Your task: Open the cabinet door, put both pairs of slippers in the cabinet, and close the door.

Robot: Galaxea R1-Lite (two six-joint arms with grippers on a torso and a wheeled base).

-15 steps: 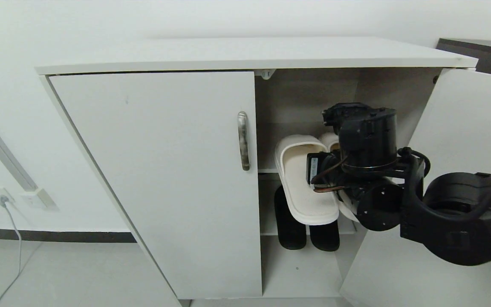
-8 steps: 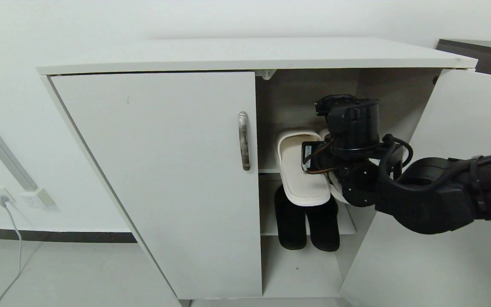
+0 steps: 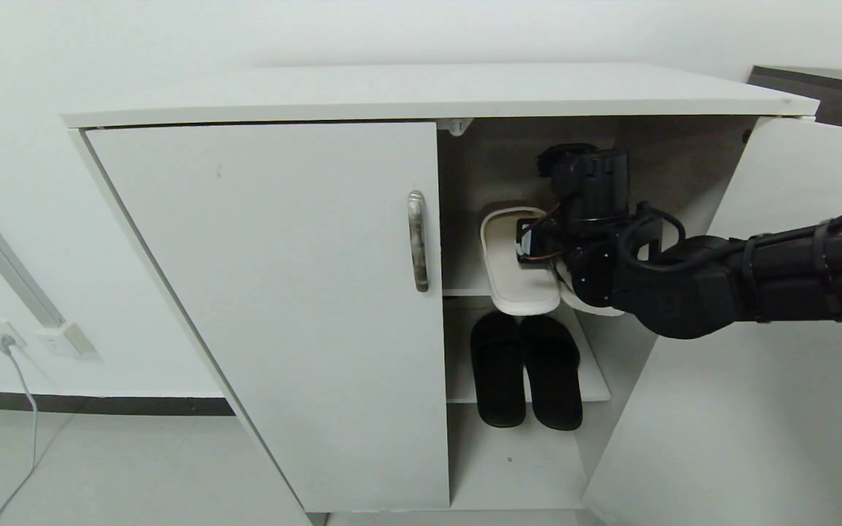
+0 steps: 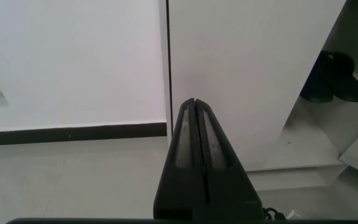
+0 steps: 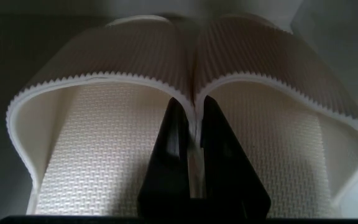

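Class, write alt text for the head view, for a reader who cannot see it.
The robot's right arm extends into a white cabinet, holding a pair of white slippers at the upper shelf, heels jutting past its front edge. A pair of black slippers lies on the shelf below. The right door stands open; the left door is shut.

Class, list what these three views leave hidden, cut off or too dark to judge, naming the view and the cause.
- Head view: the right arm covers most of one of the white slippers and whether they touch the upper shelf.
- Right wrist view: the white slippers hide the shelf beneath the right claw.
- Left wrist view: the closed door hides part of the black slippers.
- Head view: the frame edge cuts off the open door.
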